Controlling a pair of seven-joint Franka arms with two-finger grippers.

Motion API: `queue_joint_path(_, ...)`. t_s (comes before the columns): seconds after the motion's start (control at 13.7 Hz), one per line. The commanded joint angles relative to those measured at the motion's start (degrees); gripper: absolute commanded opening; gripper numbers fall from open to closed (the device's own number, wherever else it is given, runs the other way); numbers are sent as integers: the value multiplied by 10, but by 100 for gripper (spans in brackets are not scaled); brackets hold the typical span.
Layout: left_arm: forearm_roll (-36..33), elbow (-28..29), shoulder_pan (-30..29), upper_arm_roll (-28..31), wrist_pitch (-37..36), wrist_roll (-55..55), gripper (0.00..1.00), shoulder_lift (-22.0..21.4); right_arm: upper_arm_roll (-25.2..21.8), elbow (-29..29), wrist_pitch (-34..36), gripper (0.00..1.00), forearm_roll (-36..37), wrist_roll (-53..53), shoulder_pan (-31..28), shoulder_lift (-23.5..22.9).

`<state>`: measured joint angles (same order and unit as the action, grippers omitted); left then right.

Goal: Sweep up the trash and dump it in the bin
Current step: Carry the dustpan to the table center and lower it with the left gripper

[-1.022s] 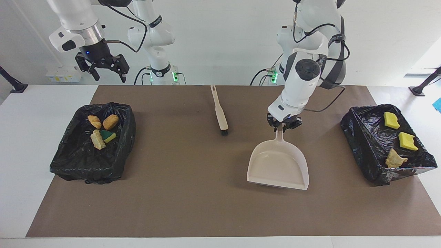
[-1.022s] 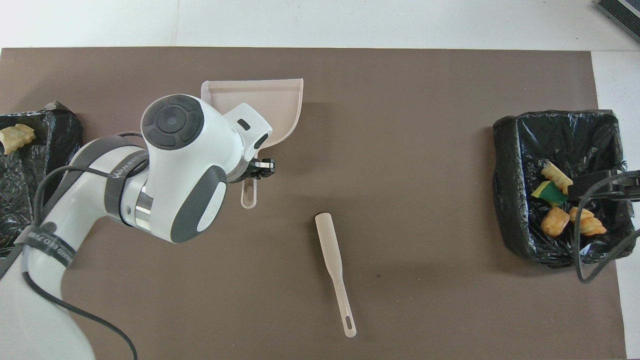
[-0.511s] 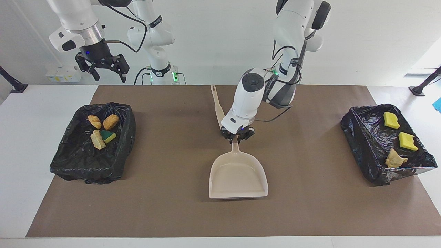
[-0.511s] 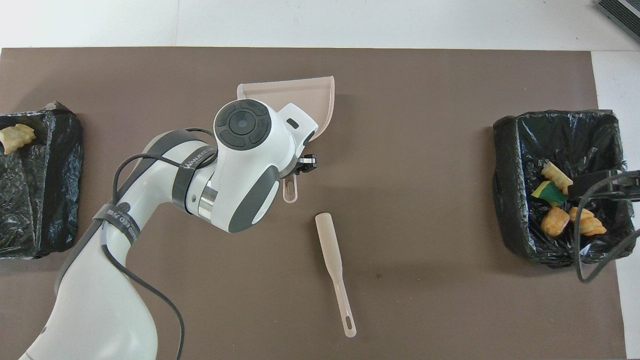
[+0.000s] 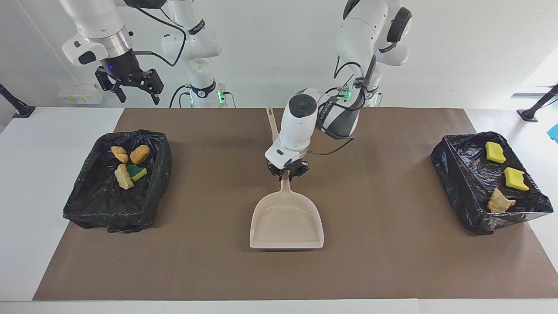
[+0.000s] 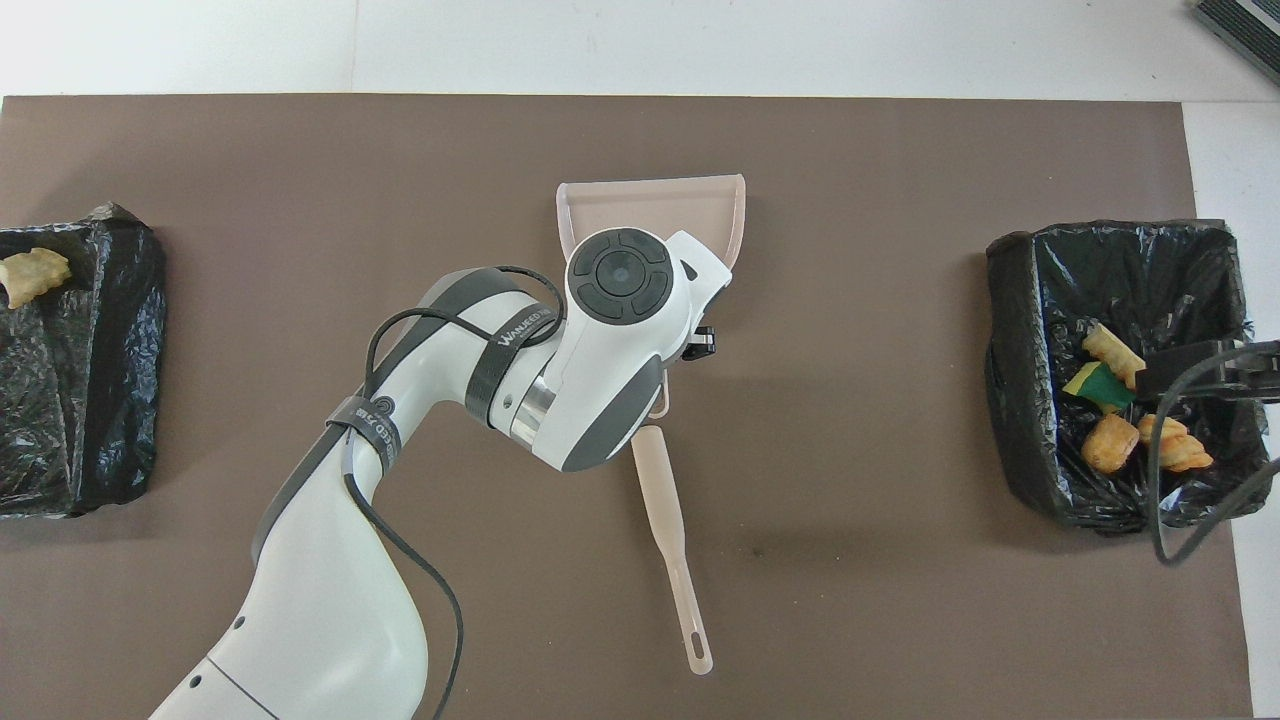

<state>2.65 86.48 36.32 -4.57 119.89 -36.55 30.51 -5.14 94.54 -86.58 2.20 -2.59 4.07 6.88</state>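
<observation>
My left gripper (image 5: 287, 171) is shut on the handle of the beige dustpan (image 5: 287, 222), low at the middle of the brown mat, its mouth pointing away from the robots. In the overhead view the left arm covers most of the dustpan (image 6: 650, 205). The beige brush (image 6: 672, 530) lies on the mat just nearer to the robots, its head just beside the arm. The trash lies in two bins: bread pieces (image 5: 139, 153) and a green sponge (image 5: 137, 172) in one, yellow sponges (image 5: 495, 151) and a bread scrap (image 5: 499, 201) in the other. My right gripper (image 5: 136, 92) waits open, raised.
The black-lined bin (image 5: 109, 213) stands at the right arm's end of the table, and another bin (image 5: 462, 183) at the left arm's end. The mat (image 5: 209, 261) covers most of the white table.
My left arm has carried the dustpan sideways from near the left arm's end to the middle of the mat, beside the brush's head. The right arm has not moved.
</observation>
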Motion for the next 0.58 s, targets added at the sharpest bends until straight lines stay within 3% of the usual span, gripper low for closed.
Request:
queue_joint_path(0.0, 7, 26, 6, 10, 11, -46, 34, -20, 2, -1, 4, 100, -12, 16, -8, 1)
queue_joint_path(0.07, 7, 26, 6, 10, 6, -51, 99, -21, 2, -1, 4, 100, -12, 16, -7, 1)
queue_joint_path(0.29, 7, 27, -1, 13, -15, -48, 100, -48, 3, -1, 4, 100, -12, 17, -8, 1)
queue_joint_path(0.51, 7, 25, -45, 14, -68, -41, 100, -84, 3, -1, 4, 100, -12, 16, -7, 1)
